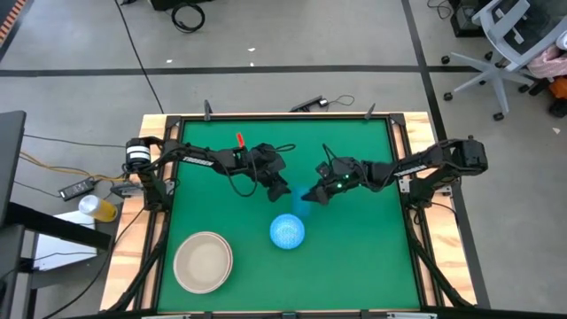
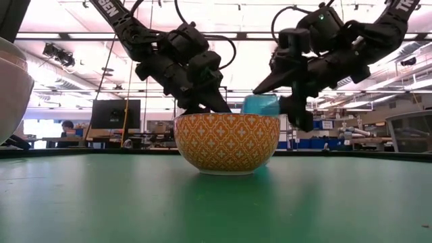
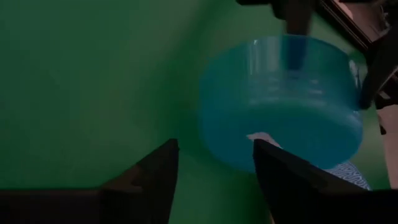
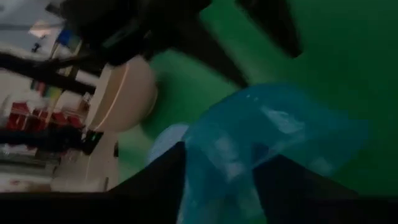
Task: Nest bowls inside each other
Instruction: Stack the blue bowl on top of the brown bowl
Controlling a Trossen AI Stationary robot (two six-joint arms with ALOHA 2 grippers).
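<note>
A translucent blue bowl (image 1: 302, 204) hangs blurred above the green mat at mid-table, between my two grippers. My right gripper (image 1: 312, 197) comes from the table's right and is still closing on it. My left gripper (image 1: 280, 191) stands open at the bowl's left side; in its wrist view the bowl (image 3: 280, 106) lies just beyond one finger (image 3: 283, 177), and I cannot tell whether they touch. Nearer the front edge a second bowl (image 1: 286, 231) rests on its base, pale-speckled blue from above, with an orange patterned wall (image 2: 227, 142). My right gripper holds the blue bowl by its rim (image 3: 298, 50), on the side away from my left gripper. One finger (image 3: 292, 31) reaches inside the bowl and the other (image 3: 373, 74) stays outside. The fingers slant down from the table's right. The bowl hangs clear of the mat, mouth up.
A larger cream bowl (image 1: 203, 261) sits mouth up near the table's front left corner and looms at the left edge of the low view (image 2: 10, 88). A wooden frame (image 1: 159, 221) borders the mat. Open mat lies to the right of the patterned bowl.
</note>
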